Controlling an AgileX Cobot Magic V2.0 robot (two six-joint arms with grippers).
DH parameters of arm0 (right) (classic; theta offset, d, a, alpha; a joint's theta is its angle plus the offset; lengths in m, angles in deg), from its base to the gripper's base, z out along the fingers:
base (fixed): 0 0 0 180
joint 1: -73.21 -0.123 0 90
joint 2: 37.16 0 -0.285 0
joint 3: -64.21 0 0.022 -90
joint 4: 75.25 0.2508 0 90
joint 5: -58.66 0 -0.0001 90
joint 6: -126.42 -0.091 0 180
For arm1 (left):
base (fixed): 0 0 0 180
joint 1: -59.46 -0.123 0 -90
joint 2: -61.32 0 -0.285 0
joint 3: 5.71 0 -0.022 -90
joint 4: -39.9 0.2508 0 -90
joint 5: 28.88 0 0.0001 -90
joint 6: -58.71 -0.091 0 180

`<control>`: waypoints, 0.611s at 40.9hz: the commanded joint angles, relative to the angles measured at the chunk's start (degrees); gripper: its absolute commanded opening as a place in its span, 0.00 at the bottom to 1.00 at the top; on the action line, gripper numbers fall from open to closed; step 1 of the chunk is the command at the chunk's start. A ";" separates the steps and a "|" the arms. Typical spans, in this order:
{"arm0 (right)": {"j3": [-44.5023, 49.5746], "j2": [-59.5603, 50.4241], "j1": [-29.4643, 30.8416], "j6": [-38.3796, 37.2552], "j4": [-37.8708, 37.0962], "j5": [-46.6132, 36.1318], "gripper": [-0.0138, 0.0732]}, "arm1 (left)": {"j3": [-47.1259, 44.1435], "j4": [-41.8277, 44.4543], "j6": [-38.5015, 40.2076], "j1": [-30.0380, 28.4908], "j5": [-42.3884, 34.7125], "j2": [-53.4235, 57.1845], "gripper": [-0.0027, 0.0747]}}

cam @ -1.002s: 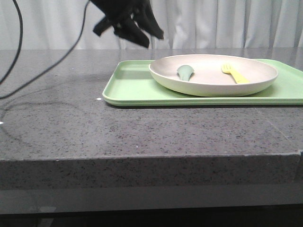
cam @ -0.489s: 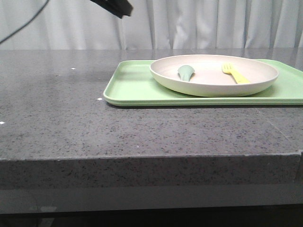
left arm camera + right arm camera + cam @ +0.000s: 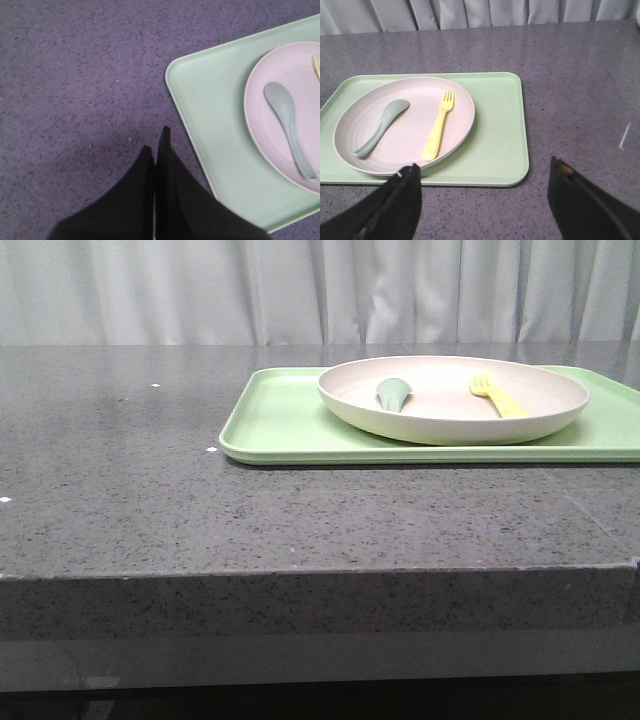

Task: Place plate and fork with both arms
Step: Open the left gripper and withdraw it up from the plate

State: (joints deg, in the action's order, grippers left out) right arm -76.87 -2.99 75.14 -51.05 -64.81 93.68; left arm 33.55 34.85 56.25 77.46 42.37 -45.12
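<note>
- Front: round matte plate (image 3: 455, 400) sits on the flat green tray (image 3: 290, 425); the fork (image 3: 497, 396) and spoon (image 3: 392, 393) lie inside it.
- Left wrist: my left gripper (image 3: 156, 142) is clenched, empty, above speckled stone counter (image 3: 75, 75).
- Right wrist: my right gripper (image 3: 485, 172) is spread wide, holding nothing, near the tray's edge.

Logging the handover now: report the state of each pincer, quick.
Left pincer: closed, holding nothing, above the dark countertop.
Right pincer: open, empty, short of the green tray.
</note>
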 commanded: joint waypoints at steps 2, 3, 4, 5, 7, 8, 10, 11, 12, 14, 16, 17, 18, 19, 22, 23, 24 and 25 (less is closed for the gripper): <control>-1.90 0.73 0.12 0.37 0.27 -3.39 0.80 | -7.07 2.94 2.81 -0.04 -6.98 8.87 0.01; -1.90 0.73 0.12 0.37 0.27 -3.24 0.80 | -8.92 3.27 3.00 -0.15 -8.15 10.62 0.01; -1.90 0.73 0.12 0.37 0.27 -3.04 0.80 | -10.86 3.39 3.27 -0.24 -9.44 11.98 0.01; -1.90 0.73 0.12 0.37 0.27 -2.78 0.80 | -13.49 3.53 3.46 -0.24 -11.32 13.36 0.01; -1.90 0.73 0.12 0.37 0.27 -2.29 0.80 | -18.23 4.00 4.02 -0.28 -14.93 16.73 0.01; -1.90 0.73 0.12 0.37 0.27 -2.04 0.80 | -20.32 4.23 4.00 -0.28 -16.62 18.71 0.01; -1.90 0.73 0.12 0.37 0.27 -1.66 0.80 | -25.17 4.24 4.00 -0.28 -20.61 21.75 0.01; -1.90 0.73 0.12 0.37 0.27 -1.52 0.80 | -27.26 4.34 4.00 -0.28 -22.37 23.76 0.01; -1.90 0.73 0.12 0.37 0.27 -1.43 0.80 | -30.01 4.34 4.00 -0.28 -24.67 25.81 0.01; -1.90 0.73 0.12 0.37 0.27 -1.36 0.80 | -34.71 4.34 4.00 -0.28 -28.64 29.37 0.01; -1.90 0.73 0.12 0.37 0.27 -1.36 0.80 | -38.54 4.34 4.00 -0.28 -31.78 32.39 0.01; -1.90 0.73 0.12 0.37 0.27 -1.36 0.80 | -41.00 4.45 4.00 -0.28 -33.56 34.33 0.01; -1.90 0.73 0.12 0.37 0.27 -1.36 0.80 | -43.32 4.45 4.00 -0.28 -35.16 36.30 0.01; -1.90 0.73 0.12 0.37 0.27 -1.36 0.80 | -44.47 4.57 4.00 -0.28 -35.94 37.28 0.01; -1.90 0.73 0.12 0.37 0.27 -1.36 0.80 | -50.28 5.05 4.16 -0.28 -39.51 42.39 0.01; -1.90 0.73 0.12 0.37 0.27 -1.36 0.80 | -52.19 5.53 4.28 -0.28 -40.53 43.67 0.01; -1.90 0.73 0.12 0.37 0.27 -1.36 0.80 | -53.99 6.14 5.01 -0.28 -41.33 45.68 0.01; -1.90 0.73 0.12 0.37 0.27 -1.36 0.80 | -55.25 6.95 5.59 -0.28 -41.75 46.48 0.01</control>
State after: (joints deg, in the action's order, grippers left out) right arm -76.87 -2.99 75.14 -51.05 -64.81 95.91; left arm -18.65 39.90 59.96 77.34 8.19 -3.64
